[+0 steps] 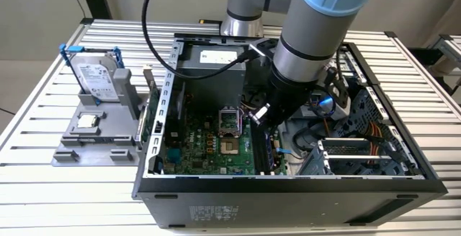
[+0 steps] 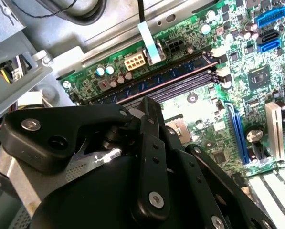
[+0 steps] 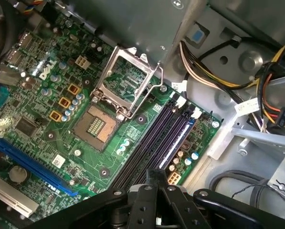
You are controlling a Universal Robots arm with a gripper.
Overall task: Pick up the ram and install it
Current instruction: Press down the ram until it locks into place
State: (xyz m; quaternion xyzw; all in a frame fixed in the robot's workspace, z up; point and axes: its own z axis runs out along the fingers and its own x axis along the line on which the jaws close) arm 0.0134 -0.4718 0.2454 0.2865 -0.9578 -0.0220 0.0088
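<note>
One bluish-green ram stick (image 2: 154, 78) sits in the outermost black motherboard slot (image 3: 154, 138). Just above that slot hangs the black pincer (image 1: 263, 121); it is together.

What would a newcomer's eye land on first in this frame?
First, the robot arm plunging into the open computer case, which sits on the slatted table, its gripper low over the green motherboard. In the second wrist view, the ram lies along a memory slot just beyond the gripper. At the exterior view's left, a grey holder carries a hard drive and a processor chip.
</note>
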